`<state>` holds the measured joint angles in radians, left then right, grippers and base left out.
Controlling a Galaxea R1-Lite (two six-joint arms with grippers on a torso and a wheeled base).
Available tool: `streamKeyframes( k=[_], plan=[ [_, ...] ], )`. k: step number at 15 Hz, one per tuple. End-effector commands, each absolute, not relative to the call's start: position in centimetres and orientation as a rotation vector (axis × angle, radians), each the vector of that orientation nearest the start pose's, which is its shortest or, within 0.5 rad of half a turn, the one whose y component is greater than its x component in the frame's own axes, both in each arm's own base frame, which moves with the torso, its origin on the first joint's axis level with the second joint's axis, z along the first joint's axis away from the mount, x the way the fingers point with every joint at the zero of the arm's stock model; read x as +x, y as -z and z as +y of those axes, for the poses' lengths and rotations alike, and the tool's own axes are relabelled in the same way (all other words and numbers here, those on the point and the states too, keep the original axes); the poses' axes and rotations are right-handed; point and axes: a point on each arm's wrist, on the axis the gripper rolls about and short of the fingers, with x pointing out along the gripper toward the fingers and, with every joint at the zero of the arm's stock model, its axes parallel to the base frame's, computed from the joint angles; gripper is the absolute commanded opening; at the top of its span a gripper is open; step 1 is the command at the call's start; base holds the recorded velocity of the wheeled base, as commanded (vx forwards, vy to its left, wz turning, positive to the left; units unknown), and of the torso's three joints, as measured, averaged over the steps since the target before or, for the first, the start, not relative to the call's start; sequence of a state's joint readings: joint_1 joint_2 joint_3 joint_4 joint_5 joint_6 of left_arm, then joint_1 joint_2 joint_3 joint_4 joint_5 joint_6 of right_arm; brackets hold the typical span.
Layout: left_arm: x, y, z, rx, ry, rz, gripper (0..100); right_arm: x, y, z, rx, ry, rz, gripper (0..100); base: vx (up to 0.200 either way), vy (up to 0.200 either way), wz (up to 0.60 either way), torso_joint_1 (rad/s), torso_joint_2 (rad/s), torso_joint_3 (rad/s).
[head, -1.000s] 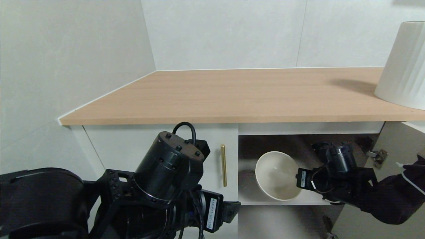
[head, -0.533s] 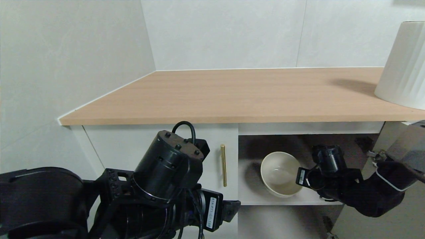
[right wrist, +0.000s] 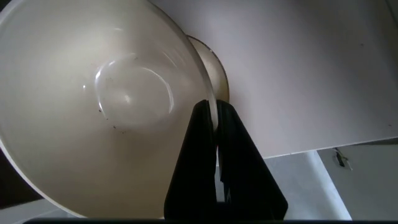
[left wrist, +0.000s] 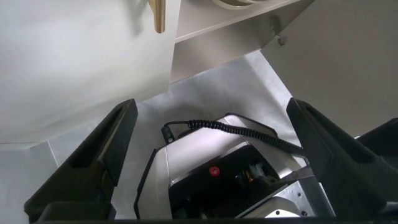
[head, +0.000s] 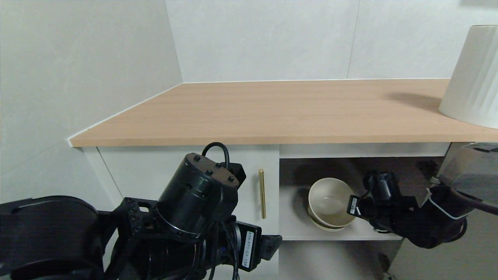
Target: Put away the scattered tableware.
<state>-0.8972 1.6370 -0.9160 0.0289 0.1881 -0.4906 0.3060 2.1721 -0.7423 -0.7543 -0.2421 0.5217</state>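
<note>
Deeper into the cupboard and less tipped than a second ago, the bowl (head: pixel 330 200) now sits over a second dish (head: pixel 322 226) on the shelf (head: pixel 293 230); the right arm has carried it inward and down.

Nearest the camera, the left gripper (left wrist: pixel 211 106) hangs low in front of the closed door, its black fingers spread wide with nothing between them. Just past it is the door's slim brass handle (head: pixel 262 193), a smooth round bar on a flat white panel.

Inside the open compartment, the right gripper (right wrist: pixel 216 115) pinches the bowl's rim, one finger inside the wall and one outside. The bowl is cream, glazed and glossy, with a round well at the bottom and thin flaring walls. It looks like stiff ceramic: moderately heavy, slick under the pads and liable to chip if dropped onto the dish below. A one-sided rim hold lets the weight lever downward, so a firm pinch and a slow, level set-down seem wise. Whether the bowl already touches the lower dish, I cannot tell. The shelf is flat, matte white board.

Farther off lies the countertop (head: pixel 272 112), pale wood grain with a square edge, and on its right end stands a white ribbed shade (head: pixel 472 74).
</note>
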Motion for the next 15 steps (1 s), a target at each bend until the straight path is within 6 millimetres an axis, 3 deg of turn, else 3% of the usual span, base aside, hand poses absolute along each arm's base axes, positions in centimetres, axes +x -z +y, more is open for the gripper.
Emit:
streamKeyframes(
  k=[1,11,12,15],
  plan=[
    [17.55,-17.03,-21.32,-0.057,0.491,0.796,100,33.65,-1.61,9.98,0.317,0.115,0.655,0,0.000,0.000,0.00,0.000,0.00,0.000],
    [17.51,-17.11,-21.27,-0.059,0.492,0.794,100,33.78,-0.93,10.01,0.307,0.121,0.669,0,0.000,0.000,0.00,0.000,0.00,0.000],
    [17.51,-17.11,-21.27,-0.059,0.492,0.794,100,33.77,-0.99,10.06,0.307,0.119,0.668,100,0.000,0.000,0.00,0.000,0.00,0.000],
    [17.48,-17.20,-21.23,-0.062,0.492,0.792,100,33.73,-0.96,10.06,0.307,0.118,0.670,100,0.000,0.000,0.00,0.000,0.00,0.000]
  ],
)
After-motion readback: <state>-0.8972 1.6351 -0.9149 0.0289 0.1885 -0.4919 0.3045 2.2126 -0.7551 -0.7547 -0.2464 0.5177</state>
